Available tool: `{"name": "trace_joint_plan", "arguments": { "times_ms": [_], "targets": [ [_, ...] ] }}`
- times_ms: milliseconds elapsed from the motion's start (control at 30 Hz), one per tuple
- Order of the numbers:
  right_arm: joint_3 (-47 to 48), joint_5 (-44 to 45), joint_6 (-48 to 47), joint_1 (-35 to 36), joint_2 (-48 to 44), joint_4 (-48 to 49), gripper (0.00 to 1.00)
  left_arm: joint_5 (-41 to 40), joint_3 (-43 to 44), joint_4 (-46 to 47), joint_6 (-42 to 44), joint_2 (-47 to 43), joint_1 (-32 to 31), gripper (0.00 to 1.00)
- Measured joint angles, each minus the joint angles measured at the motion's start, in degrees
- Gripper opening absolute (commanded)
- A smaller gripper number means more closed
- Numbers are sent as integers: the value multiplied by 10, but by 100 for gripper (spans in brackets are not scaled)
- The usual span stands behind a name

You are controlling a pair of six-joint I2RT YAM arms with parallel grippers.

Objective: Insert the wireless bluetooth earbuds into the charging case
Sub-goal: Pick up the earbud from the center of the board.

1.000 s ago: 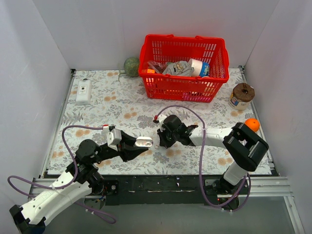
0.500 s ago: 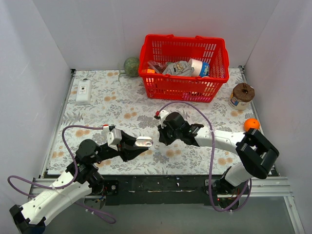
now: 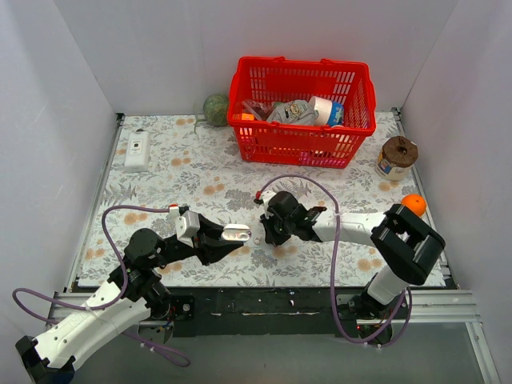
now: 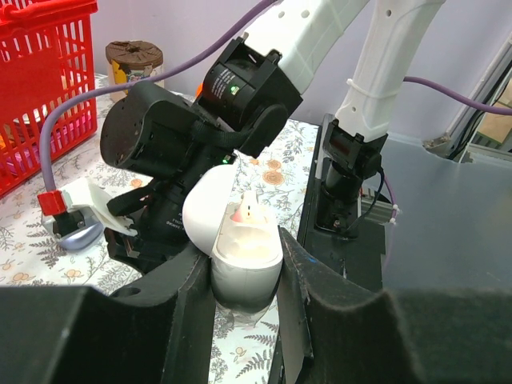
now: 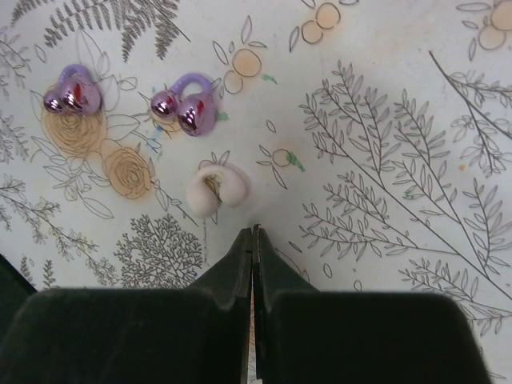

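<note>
**Open case held in left claw, earbuds on the table**

The left claw (image 4: 246, 268) clamps the charging case (image 4: 240, 244) above the table (image 5: 384, 64). The lid is hinged up, the mouth faces upward, and the long axis points toward the right claw (image 5: 254, 234), whose fingers are pressed together and hold nothing. Just beyond its tip lie the first earbud (image 5: 186, 110) and the second earbud (image 5: 72, 94), side by side. No lettering on them is readable.

basket (image 3: 296, 148): far edge, right of middle | ball (image 3: 215, 109): just left of it | jar (image 3: 397, 157): right edge | earbuds (image 5: 184, 110): side by side on table (image 3: 184, 172) | charging case (image 3: 237, 234): over near-middle
</note>
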Motion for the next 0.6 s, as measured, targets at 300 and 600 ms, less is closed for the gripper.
{"name": "trace_joint_plan", "arguments": {
  "times_ms": [300, 600],
  "targets": [
    [11, -12, -4, -1, 26, 20, 1, 0, 0, 0, -5, -1, 0, 0],
    [33, -15, -35, 0, 45, 22, 1, 0, 0, 0, -6, -1, 0, 0]
  ]
}}
